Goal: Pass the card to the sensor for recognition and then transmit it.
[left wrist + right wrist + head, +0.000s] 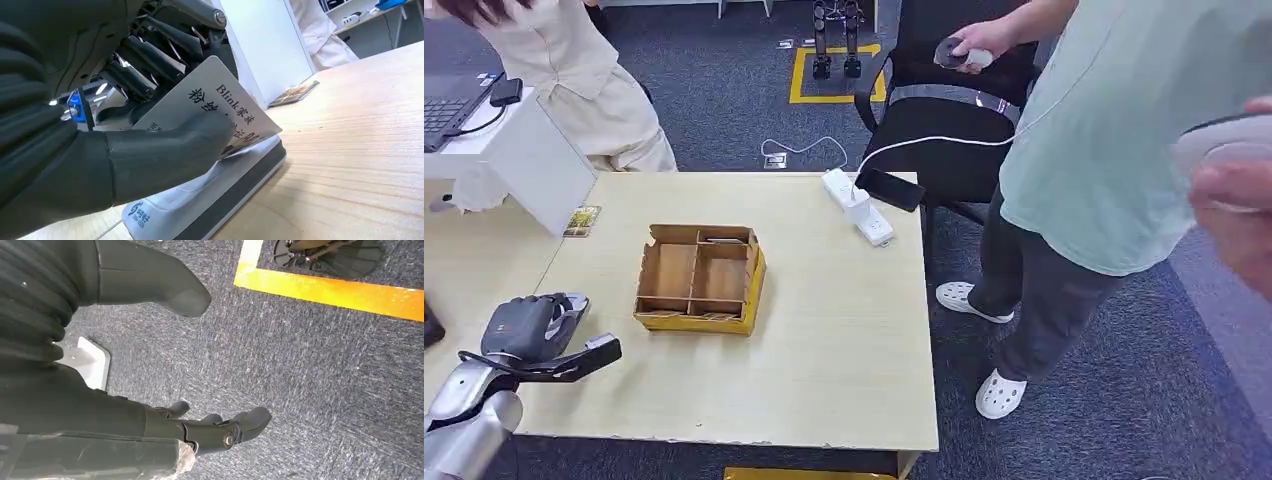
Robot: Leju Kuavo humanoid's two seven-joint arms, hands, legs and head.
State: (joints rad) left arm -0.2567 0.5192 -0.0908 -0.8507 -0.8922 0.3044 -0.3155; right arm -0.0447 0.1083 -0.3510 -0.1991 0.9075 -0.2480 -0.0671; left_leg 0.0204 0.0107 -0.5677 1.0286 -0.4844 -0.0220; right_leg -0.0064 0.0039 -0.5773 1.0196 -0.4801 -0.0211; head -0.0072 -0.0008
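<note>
The robot's left hand (125, 150) pinches a white printed card (215, 107) between thumb and fingers, holding it tilted on the grey-and-white sensor (220, 185) at the desk's (844, 340) near-left edge (a partitioned cardboard box (699, 278) sits further right). The right hand (200, 427) hangs released above blue carpet (310, 370).
</note>
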